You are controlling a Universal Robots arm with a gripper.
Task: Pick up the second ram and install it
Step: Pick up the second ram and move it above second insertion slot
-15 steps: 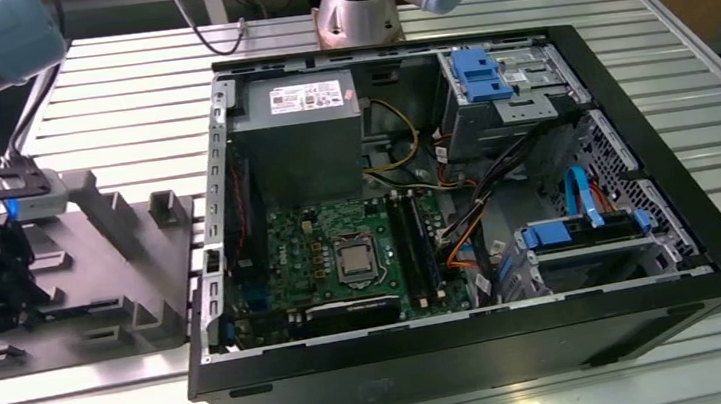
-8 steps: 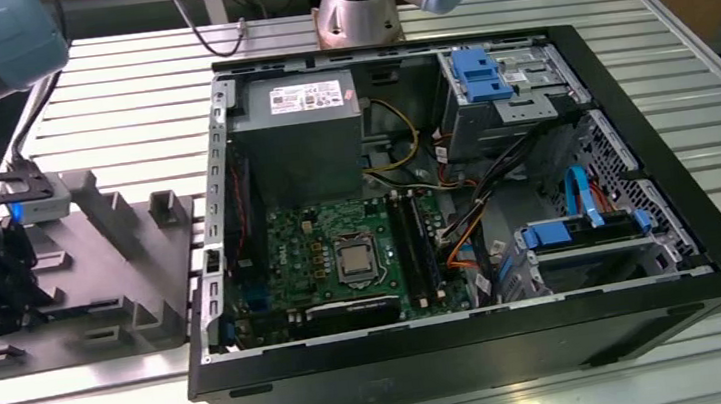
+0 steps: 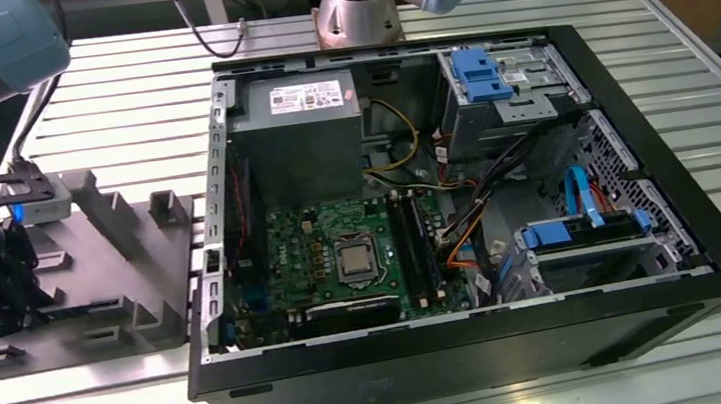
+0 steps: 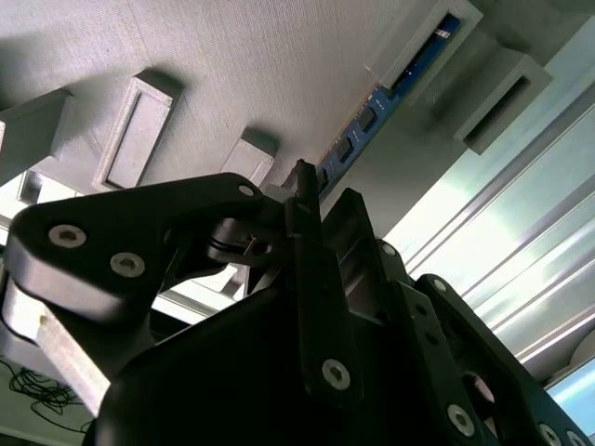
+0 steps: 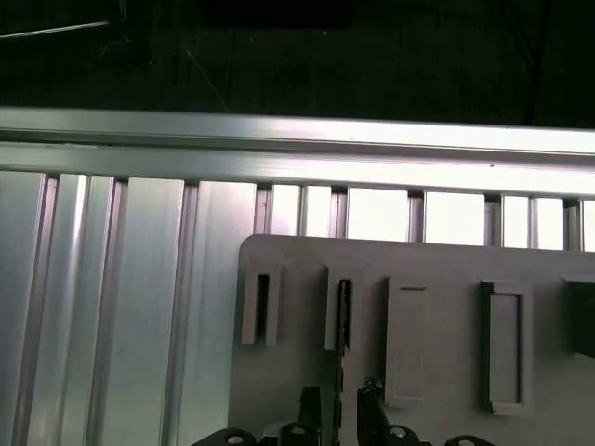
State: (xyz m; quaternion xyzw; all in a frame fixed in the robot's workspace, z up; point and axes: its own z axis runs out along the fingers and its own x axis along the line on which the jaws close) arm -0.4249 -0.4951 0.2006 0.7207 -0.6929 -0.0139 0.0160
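At the exterior view's left, the gripper (image 5: 339, 409), jaws apart, straddles the second ram (image 5: 344, 311) standing edgewise in the grey holder (image 5: 446, 260).

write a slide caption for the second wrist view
Gripper poised at the second ram standing in the grey fixture.

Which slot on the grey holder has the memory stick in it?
The narrow one in line with the pincer: the second ram stands on edge in it. Other slots on the holder look vacant.
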